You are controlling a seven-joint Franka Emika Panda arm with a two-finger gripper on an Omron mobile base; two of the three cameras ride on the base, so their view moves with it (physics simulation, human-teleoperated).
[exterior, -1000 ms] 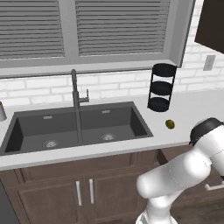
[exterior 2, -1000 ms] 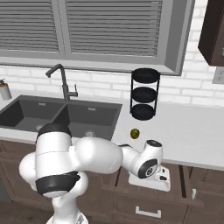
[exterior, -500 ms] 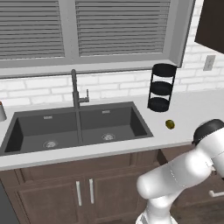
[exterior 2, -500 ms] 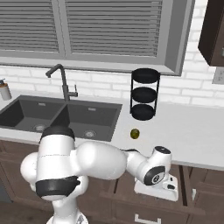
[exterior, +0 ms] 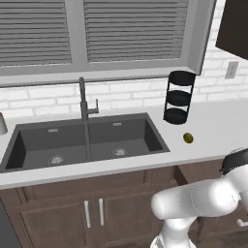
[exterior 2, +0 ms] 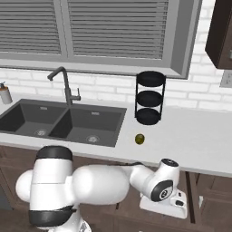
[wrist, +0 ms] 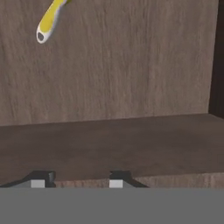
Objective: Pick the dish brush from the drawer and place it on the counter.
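From the left base view my arm bends low at the lower right, and my hand sits below the front edge of the desk [exterior: 213, 121], so my jaws are out of sight there; on the desk stand a black three-tier rack [exterior: 178, 97] and, just in front of it, a small olive-coloured round thing [exterior: 188, 138], with the dark double sink [exterior: 82, 140] and its tap [exterior: 85, 99] to the left. From the right base view my hand [exterior 2: 165, 199] hangs low under the desk edge, to the right of the sink, pointing down toward the open drawer [exterior 2: 194, 192]; the rack and the round thing sit above it on the desk. From the hand view I look down into the drawer's wooden floor, and the dish brush [wrist: 50, 19] lies at the upper left, only its yellow and white handle showing, well apart from my fingertips [wrist: 117, 180]. My jaws [wrist: 78, 181] stand apart with nothing between them.
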